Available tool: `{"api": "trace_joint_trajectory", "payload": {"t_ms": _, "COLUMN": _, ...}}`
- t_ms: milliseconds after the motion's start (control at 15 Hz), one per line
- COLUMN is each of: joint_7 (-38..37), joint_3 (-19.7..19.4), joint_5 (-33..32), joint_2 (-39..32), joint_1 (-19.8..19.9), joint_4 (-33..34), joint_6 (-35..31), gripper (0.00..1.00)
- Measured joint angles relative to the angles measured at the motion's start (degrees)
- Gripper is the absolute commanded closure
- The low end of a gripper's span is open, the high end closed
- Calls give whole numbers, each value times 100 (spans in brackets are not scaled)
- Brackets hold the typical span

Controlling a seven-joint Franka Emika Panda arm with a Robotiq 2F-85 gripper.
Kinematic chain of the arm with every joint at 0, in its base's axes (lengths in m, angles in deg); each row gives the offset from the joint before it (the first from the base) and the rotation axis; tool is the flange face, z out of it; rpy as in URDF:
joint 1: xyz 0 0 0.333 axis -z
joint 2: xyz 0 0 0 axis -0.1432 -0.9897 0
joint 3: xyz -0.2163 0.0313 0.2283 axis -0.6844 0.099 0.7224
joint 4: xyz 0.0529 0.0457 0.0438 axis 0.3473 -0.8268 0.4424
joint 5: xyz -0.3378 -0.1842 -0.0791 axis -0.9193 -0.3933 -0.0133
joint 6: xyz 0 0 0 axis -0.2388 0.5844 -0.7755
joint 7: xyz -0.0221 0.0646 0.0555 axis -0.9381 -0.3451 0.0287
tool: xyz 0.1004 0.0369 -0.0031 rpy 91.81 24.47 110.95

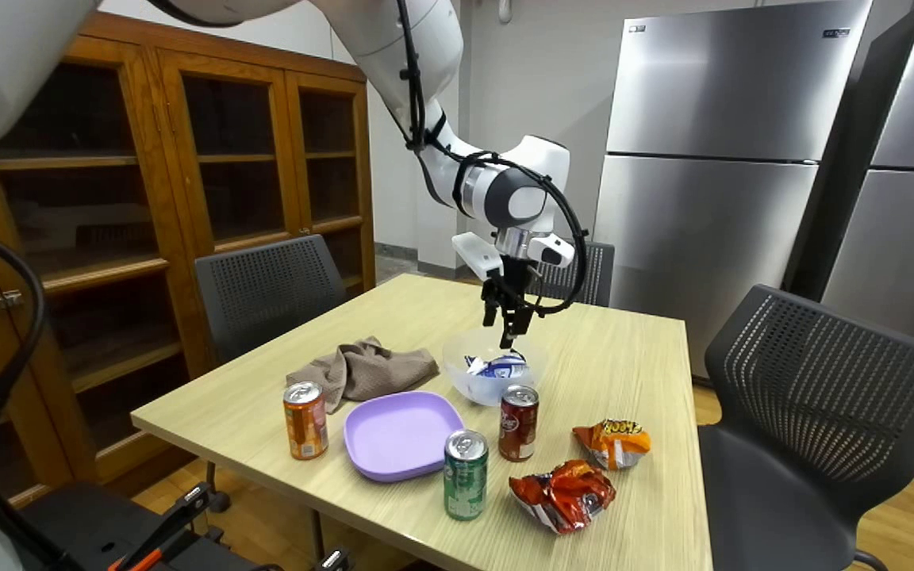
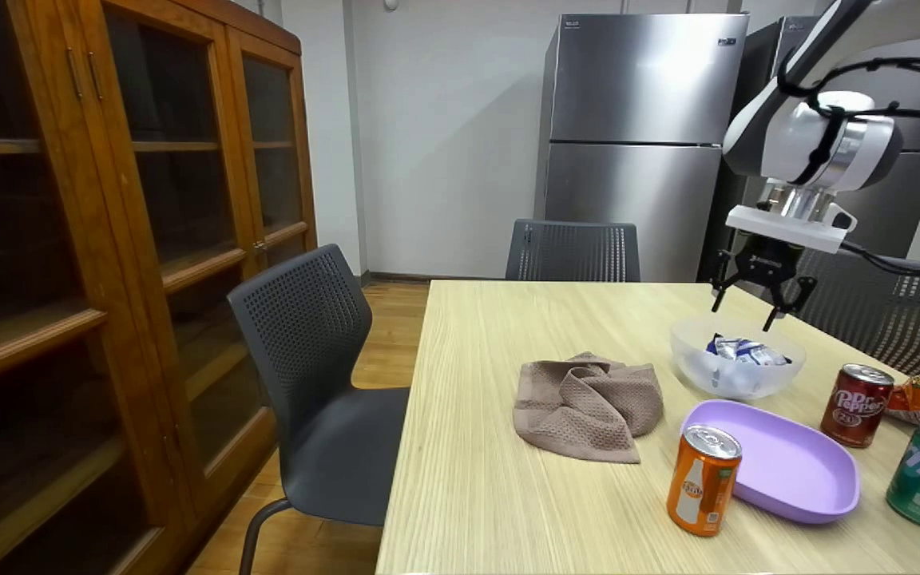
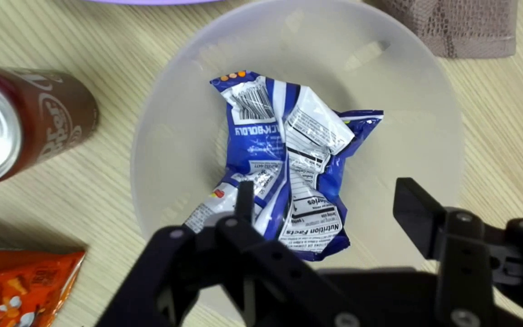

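My gripper is open and empty. It is above a translucent white bowl in both exterior views, with the fingers pointing down. A crumpled blue and white snack bag lies in the bowl. It also shows in the exterior view. In the wrist view the bag lies in the middle of the bowl. The open fingers are over the bowl's near part. One finger overlaps the bag's lower part in the picture; the other is over bare bowl. Part of the near rim is hidden behind the gripper.
A dark red can, purple tray and brown towel are close around the bowl. An orange can, green can, orange bag and red bag lie farther out. Chairs surround the table.
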Motion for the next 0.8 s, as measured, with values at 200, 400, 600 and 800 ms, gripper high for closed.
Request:
{"api": "trace_joint_trajectory", "payload": {"t_ms": 200, "joint_7": 18, "joint_3": -23, "joint_5": 0, "joint_2": 561, "joint_1": 14, "joint_4": -494, "joint_6": -11, "gripper": 0}}
{"api": "trace_joint_trajectory", "payload": {"t_ms": 400, "joint_7": 70, "joint_3": -101, "joint_5": -8, "joint_2": 1169, "joint_1": 55, "joint_4": -1114, "joint_6": -17, "gripper": 0}}
{"api": "trace_joint_trajectory", "payload": {"t_ms": 600, "joint_7": 118, "joint_3": -235, "joint_5": -104, "joint_2": 1721, "joint_1": 118, "joint_4": -1739, "joint_6": -21, "gripper": 0}}
{"api": "trace_joint_trajectory", "payload": {"t_ms": 800, "joint_7": 187, "joint_3": -387, "joint_5": -282, "joint_2": 2182, "joint_1": 216, "joint_4": -2298, "joint_6": -22, "gripper": 0}}
